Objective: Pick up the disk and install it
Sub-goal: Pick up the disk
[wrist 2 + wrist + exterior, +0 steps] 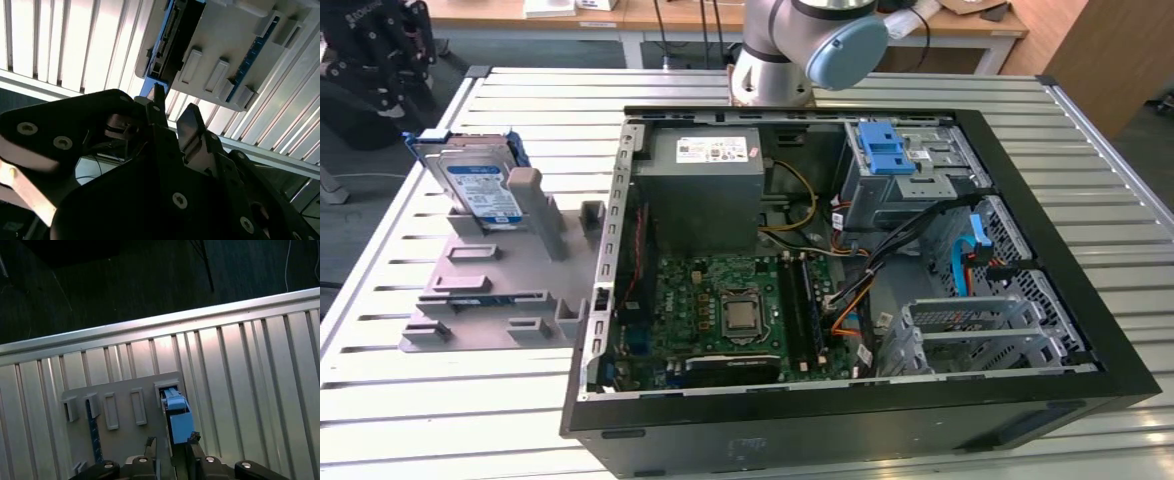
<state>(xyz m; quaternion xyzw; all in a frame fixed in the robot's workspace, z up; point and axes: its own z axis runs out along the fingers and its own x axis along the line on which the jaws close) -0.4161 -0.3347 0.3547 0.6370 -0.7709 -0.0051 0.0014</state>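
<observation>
Hovering gripper (pixel 171 444): it hangs over the top edge of the disk (pixel 179 420) without touching it. The fingers (pixel 150 442) are spread with nothing between them.
Place of the disk: it stands upright in a slot of the grey holder (pixel 480 290). The holder sits on the table (pixel 454 400), at the exterior view's left of the open case (pixel 827 432). The disk is not yet lifted.
Risk, aim: in the first wrist view the blue edge lies nearer one fingertip than the other. A straight descent could set that tip on the frame (pixel 510 150) rather than beside it and knock the disk askew.
Risk, tabs (pixel 110 410): raised blocks stand on the holder near the slot. A finger coming down off line could catch on the holder.
Risk, hold: the frame looks like thin plastic. A pinch on it alone may flex or slip, letting the disk tilt or drop.
Risk, pull-out: a lift off the slot's line could jam the disk and drag the holder along. I cannot tell whether the holder is fastened down.
Risk, install: the bay (pixel 927 185) with its blue latch (pixel 887 150) has cables (pixel 854 290) close by. A tilted disk could snag them or butt against the bay's rim.
</observation>
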